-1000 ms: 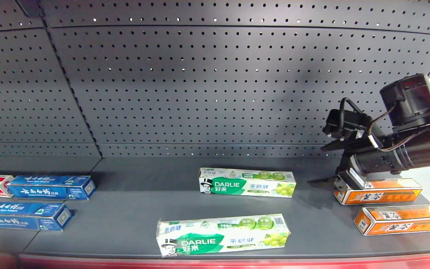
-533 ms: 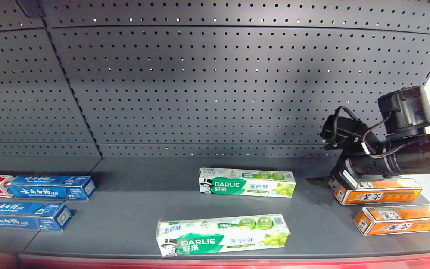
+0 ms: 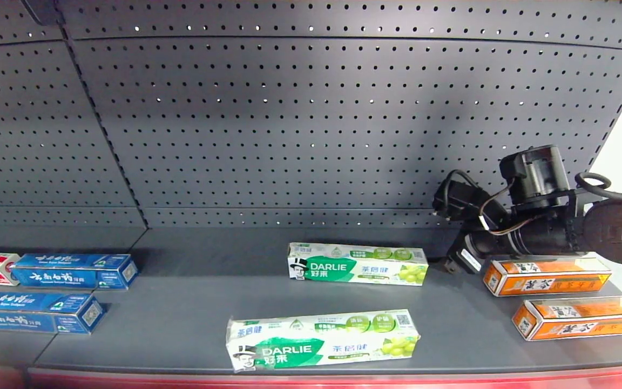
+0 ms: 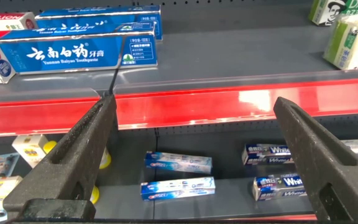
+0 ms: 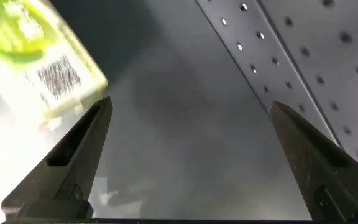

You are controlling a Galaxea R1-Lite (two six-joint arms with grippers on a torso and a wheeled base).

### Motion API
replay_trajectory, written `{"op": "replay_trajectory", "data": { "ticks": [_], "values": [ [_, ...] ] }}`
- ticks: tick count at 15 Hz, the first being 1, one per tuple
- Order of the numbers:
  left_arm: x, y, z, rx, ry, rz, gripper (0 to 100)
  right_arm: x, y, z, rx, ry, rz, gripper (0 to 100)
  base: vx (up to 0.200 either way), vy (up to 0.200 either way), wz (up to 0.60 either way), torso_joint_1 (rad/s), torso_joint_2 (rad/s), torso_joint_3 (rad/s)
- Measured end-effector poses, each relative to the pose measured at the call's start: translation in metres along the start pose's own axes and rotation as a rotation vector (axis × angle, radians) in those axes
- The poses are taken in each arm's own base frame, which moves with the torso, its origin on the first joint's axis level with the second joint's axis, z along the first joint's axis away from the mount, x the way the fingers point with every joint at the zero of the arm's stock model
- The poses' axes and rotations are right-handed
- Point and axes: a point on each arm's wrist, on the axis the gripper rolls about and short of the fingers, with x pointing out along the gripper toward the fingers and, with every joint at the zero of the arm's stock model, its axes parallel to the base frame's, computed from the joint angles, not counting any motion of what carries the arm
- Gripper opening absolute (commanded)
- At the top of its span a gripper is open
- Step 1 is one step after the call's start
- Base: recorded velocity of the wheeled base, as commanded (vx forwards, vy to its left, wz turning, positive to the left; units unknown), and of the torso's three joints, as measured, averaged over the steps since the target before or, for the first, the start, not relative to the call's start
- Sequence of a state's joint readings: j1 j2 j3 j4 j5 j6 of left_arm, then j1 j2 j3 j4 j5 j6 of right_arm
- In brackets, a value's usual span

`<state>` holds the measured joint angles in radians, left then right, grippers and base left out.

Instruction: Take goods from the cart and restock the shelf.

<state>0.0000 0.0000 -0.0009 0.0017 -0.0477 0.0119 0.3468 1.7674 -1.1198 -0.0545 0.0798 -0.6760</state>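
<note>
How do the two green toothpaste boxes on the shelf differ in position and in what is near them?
The front green box lies by the front edge of the shelf; the rear green box lies further back. The rear green box has its right end close to the open right gripper; the front green box is well clear of it. Both are green-and-white cartons lying flat, lengthwise along the shelf.

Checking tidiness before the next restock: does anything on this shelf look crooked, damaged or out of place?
Only the front green toothpaste box lies slightly skewed, its left end close to the front edge of the shelf. No damage or spill is visible.
</note>
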Motion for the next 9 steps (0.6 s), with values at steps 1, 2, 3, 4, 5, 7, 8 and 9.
{"op": "replay_trajectory", "data": {
  "ticks": [1, 2, 3, 4, 5, 7, 8, 9],
  "values": [
    [0.0, 0.0, 0.0, 0.0, 0.0, 0.0, 100, 0.004, 0.001, 0.001, -0.003, 0.001, 0.005, 100, 0.0, 0.0, 0.0, 0.0, 0.0, 0.0],
    [0.0, 0.0, 0.0, 0.0, 0.0, 0.0, 100, 0.007, 0.001, 0.004, -0.006, -0.004, 0.006, 100, 0.0, 0.0, 0.0, 0.0, 0.0, 0.0],
    [0.0, 0.0, 0.0, 0.0, 0.001, 0.001, 100, 0.009, 0.001, 0.006, -0.009, -0.008, 0.008, 100, 0.0, 0.0, 0.0, 0.0, 0.0, 0.0],
    [0.0, 0.0, 0.0, 0.0, 0.0, 0.0, 100, 0.012, 0.002, 0.009, -0.013, -0.014, 0.011, 100, 0.0, 0.0, 0.0, 0.0, 0.0, 0.0],
    [0.0, 0.0, 0.0, 0.0, 0.0, 0.0, 100, 0.014, 0.002, 0.01, -0.014, -0.015, 0.012, 100, 0.0, 0.0, 0.0, 0.0, 0.0, 0.0],
    [0.0, 0.0, 0.0, 0.0, 0.0, 0.0, 100, 0.017, 0.002, 0.011, -0.016, -0.015, 0.016, 100, 0.0, 0.0, 0.0, 0.0, 0.0, 0.0],
    [0.0, 0.0, 0.0, 0.0, 0.0, 0.0, 100, 0.017, 0.003, 0.011, -0.017, -0.015, 0.019, 100, 0.0, 0.0, 0.0, 0.0, 0.0, 0.0],
    [0.0, 0.0, 0.0, 0.0, 0.0, 0.0, 100, 0.018, 0.004, 0.011, -0.018, -0.015, 0.02, 100, 0.0, 0.0, 0.0, 0.0, 0.0, 0.0]
  ]
}}
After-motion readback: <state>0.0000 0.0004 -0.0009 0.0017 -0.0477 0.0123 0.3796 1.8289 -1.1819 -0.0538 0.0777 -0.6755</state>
